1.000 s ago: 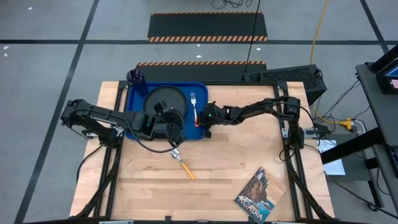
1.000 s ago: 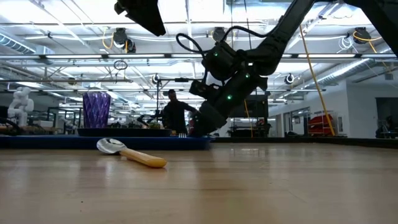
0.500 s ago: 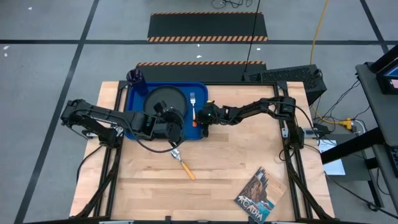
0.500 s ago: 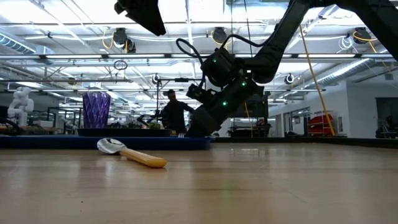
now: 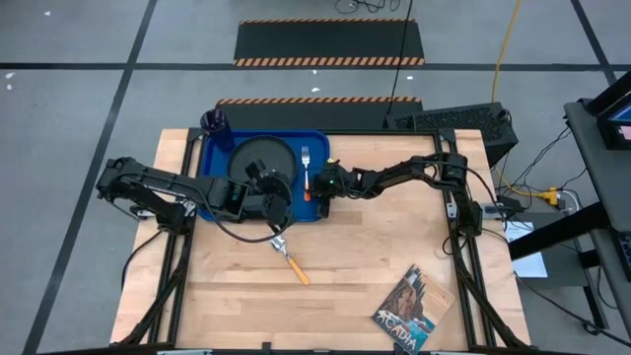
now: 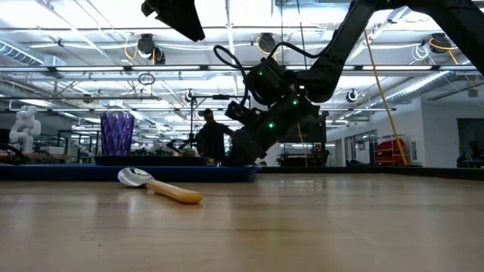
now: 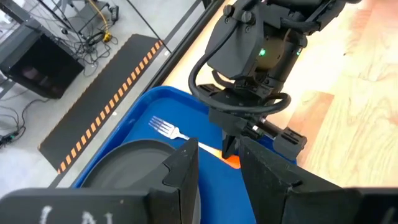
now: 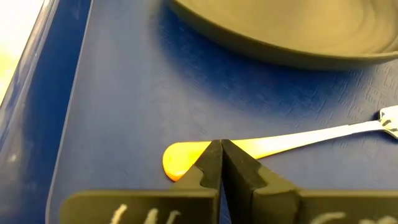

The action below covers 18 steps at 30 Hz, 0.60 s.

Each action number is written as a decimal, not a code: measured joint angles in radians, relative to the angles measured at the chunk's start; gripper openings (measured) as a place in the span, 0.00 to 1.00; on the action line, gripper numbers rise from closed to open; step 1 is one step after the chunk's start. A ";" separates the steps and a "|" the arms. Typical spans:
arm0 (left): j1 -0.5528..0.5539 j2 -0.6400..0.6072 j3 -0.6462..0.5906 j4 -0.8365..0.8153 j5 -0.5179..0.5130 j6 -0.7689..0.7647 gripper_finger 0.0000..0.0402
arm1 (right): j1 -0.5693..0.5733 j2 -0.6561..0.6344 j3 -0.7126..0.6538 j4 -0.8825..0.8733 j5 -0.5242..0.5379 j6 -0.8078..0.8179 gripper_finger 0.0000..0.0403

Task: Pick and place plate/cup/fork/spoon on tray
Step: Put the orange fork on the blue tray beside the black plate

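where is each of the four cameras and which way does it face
High view: overhead, looking straight down; both dark arms, bright blue plastic tray, round black plate.
Low view: table height, looking level across; yellow-orange-handled metal spoon, right arm.
Left wrist view: past the left gripper, which hangs over the tray, toward the right arm.
Right wrist view: past the shut right gripper, down at the orange-handled fork on the tray.
Shared: both wrist views show fork, plate and tray.
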<state>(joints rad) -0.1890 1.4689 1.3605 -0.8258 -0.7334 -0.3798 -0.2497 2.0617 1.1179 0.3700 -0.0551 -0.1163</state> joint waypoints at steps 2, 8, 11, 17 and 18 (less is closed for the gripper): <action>0.000 0.000 0.000 0.017 0.000 0.012 0.30 | 0.000 0.000 0.000 0.001 0.000 0.003 0.00; 0.000 0.000 0.000 0.021 0.000 0.013 0.30 | 0.000 0.000 0.005 0.004 0.000 0.029 0.00; 0.000 0.000 0.000 0.020 0.000 0.013 0.30 | 0.002 -0.004 0.008 -0.014 0.006 0.021 0.00; 0.000 0.000 0.000 0.016 0.000 0.020 0.30 | 0.003 -0.059 0.012 -0.060 0.007 0.026 0.00; 0.000 0.000 0.000 0.016 0.000 0.023 0.30 | 0.003 -0.060 0.012 -0.069 0.007 0.026 0.00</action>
<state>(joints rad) -0.1893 1.4689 1.3606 -0.8095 -0.7331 -0.3570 -0.2470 2.0018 1.1297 0.3013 -0.0479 -0.0906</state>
